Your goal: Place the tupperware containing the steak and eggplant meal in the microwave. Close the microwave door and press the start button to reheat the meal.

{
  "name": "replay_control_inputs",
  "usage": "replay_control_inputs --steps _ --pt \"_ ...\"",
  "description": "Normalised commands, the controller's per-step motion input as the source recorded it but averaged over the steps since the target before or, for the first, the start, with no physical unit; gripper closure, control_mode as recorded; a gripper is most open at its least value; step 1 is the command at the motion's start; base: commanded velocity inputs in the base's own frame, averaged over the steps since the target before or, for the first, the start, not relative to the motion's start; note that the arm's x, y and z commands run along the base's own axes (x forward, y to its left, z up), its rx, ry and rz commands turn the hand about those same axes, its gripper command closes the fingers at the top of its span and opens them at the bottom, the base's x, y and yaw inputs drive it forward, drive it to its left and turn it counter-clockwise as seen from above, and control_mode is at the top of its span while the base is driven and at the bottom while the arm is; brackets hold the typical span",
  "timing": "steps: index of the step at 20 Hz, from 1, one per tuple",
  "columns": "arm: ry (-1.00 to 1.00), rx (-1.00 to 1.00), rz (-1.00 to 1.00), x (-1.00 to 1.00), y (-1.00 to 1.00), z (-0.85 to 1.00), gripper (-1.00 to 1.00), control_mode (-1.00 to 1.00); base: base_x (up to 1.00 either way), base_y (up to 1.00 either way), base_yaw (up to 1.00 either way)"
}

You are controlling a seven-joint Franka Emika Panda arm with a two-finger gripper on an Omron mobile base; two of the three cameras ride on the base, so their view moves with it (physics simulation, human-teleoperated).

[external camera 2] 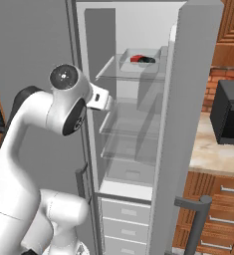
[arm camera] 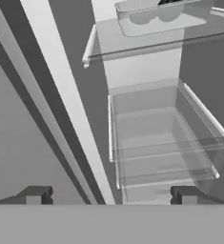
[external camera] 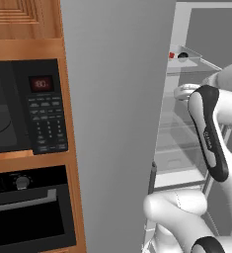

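The robot faces an open refrigerator (external camera 2: 138, 124) whose interior has clear glass shelves and white drawers at the bottom. The tupperware (external camera 2: 138, 61) sits on the top glass shelf (external camera 2: 131, 75), near its back, with the red steak and eggplant meal (external camera 2: 137, 59) inside it next to a dark lump. In the left base view the same tray shows as a small pale box with a red spot (external camera: 172, 55) high on the shelf.

The hand (arm camera: 111, 195) is released: its two dark fingertips (arm camera: 35, 194) stand wide apart with nothing between them, pointed at the lower shelves inside the refrigerator, well below the tupperware, whose underside shows at the top of the hand view (arm camera: 156, 19).

The microwave (external camera: 26, 106) is built into the wooden cabinet left of the refrigerator, above a black oven (external camera: 28, 207). The microwave door (external camera: 4, 111) is open. Its red display (external camera: 41, 83) glows, but the digits and the keypad (external camera: 47, 123) labels are too blurred to read. Faint lettering on the arm's dark link (external camera: 210, 141) is also unreadable. A black box (external camera 2: 229, 112) rests on the counter (external camera 2: 213, 154) at right.
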Motion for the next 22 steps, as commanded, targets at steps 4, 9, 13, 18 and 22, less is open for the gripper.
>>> replay_control_inputs --steps 4,9,13,18,22 --pt "-0.23 0.03 -0.03 0.00 -0.36 0.51 -1.00 -1.00 0.00 0.00 0.00" --pt "-0.13 0.11 0.00 0.00 -0.41 0.20 -1.00 -1.00 0.00 0.00 0.00" --pt "-0.15 0.10 -0.01 0.00 -0.30 0.28 -1.00 -1.00 0.00 0.00 0.00" --pt "-0.11 0.13 -0.01 0.01 -0.30 0.21 -1.00 -1.00 0.00 0.00 0.00" --pt "0.02 0.15 0.00 0.18 -0.31 0.12 -1.00 -1.00 0.00 0.00 0.00"
